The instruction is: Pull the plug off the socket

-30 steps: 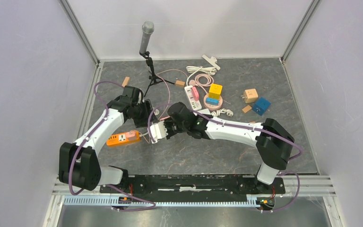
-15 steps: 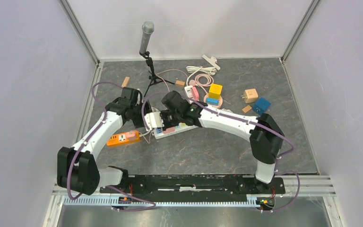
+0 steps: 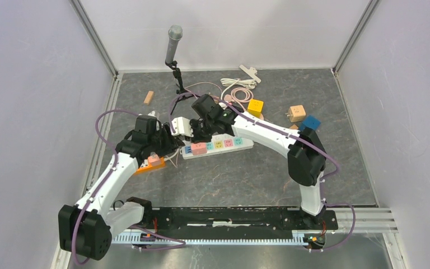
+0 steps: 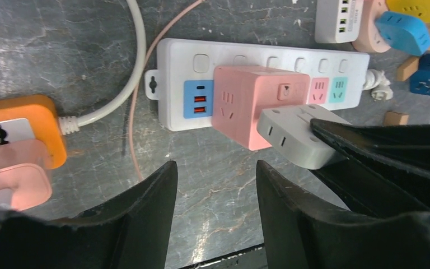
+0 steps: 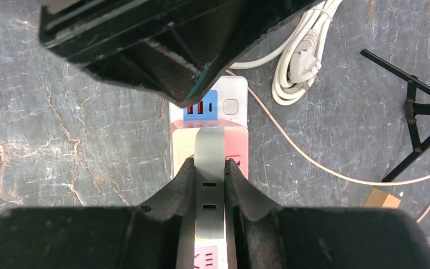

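While the right gripper [image 5: 209, 168] is pinching the grey plug [image 5: 208, 143] in the air above the pink cube [image 4: 241, 106] on the white power strip [image 4: 173, 73] at the top view's centre, the left gripper [image 4: 215, 168] is hovering spread just left.

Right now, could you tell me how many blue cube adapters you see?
2: light blue adapter on the pink hub; dark blue adapter beside the tan cube. Others may be hidden.
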Robot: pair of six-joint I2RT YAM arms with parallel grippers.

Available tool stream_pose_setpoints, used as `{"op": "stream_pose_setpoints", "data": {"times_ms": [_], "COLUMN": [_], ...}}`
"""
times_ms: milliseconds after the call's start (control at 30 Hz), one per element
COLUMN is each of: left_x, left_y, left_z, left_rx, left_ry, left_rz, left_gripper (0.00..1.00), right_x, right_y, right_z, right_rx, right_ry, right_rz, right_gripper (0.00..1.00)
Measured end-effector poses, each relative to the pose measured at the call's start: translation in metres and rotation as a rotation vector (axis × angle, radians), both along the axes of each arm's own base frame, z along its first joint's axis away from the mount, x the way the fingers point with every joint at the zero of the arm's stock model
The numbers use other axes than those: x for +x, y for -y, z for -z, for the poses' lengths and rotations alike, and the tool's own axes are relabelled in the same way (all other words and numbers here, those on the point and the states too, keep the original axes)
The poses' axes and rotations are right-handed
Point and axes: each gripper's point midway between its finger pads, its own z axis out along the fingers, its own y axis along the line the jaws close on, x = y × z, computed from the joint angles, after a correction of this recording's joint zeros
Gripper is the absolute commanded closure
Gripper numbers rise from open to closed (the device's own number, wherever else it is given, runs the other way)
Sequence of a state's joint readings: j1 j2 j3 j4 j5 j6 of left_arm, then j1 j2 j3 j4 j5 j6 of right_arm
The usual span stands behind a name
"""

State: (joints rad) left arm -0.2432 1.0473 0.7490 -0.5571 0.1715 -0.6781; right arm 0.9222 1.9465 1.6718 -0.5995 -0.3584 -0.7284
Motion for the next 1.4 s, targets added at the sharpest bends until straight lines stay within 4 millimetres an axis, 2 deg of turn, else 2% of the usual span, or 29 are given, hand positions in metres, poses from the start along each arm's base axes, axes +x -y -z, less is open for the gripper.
{"op": "stream_pose_setpoints", "data": {"times_ms": [300,533,833,1100,1400], "left_x": [0.006,0.012,0.012,0.011,0.014], "left_y": [0.023,0.032,0.046,0.05,0.052], "left_z": [0.001,0.005,0.032,0.034,0.034], "left_rx": [-0.127,-0.176,-0.192,-0.201,-0.198], "left_ry": [0.04,0.081,0.007,-0.006,-0.029], "left_rz": [0.058,0.071,0.1,0.112,0.115], "left_gripper": [0.4,0.42,0.53,0.65,0.68], "right_x": [0.011,0.015,0.015,0.016,0.021], "right_y": [-0.004,-0.002,-0.006,-0.006,-0.001], "right_z": [0.0,0.0,0.0,-0.002,-0.002], "right_rx": [-0.008,0.004,0.068,0.102,0.089], "right_ry": [-0.113,-0.208,-0.239,-0.277,-0.248], "right_rz": [0.028,0.068,0.137,0.208,0.23], "right_gripper": [1.0,1.0,1.0,1.0,1.0]}}
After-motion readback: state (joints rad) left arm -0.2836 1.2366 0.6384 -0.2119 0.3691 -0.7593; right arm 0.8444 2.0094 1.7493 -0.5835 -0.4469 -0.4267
